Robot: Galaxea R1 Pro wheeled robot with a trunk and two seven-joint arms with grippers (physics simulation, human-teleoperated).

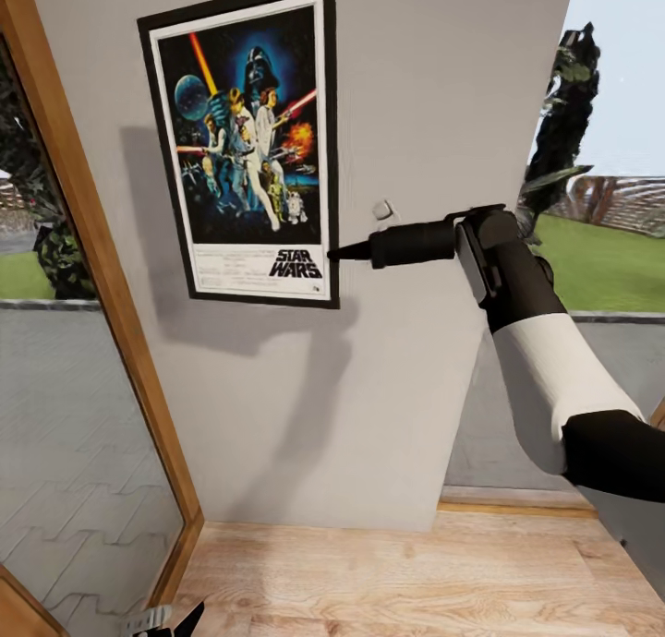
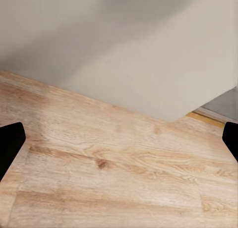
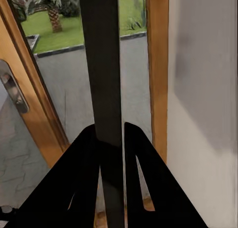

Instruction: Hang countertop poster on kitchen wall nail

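Note:
The poster [image 1: 245, 148], a black-framed Star Wars print, is held in the air in front of the pale grey wall [image 1: 434, 111], slightly tilted. My right gripper [image 1: 334, 251] is shut on its right edge near the lower corner. In the right wrist view the poster [image 3: 101, 64] runs edge-on as a dark strip between the two black fingers [image 3: 144, 178] of the right gripper [image 3: 110, 129]. A small pale stud [image 1: 381, 209] sticks out of the wall just right of the poster, above my gripper. My left gripper [image 2: 119, 141] hangs low over the wooden floor, open and holding nothing; its tips also show at the head view's lower edge [image 1: 171, 620].
A wooden door frame [image 1: 102, 277] with glass stands left of the wall panel, with paving and grass outside. A door handle [image 3: 12, 91] shows in the right wrist view. Light wooden floor [image 1: 388, 582] lies below. Right of the wall, a window [image 1: 610, 249] looks onto greenery.

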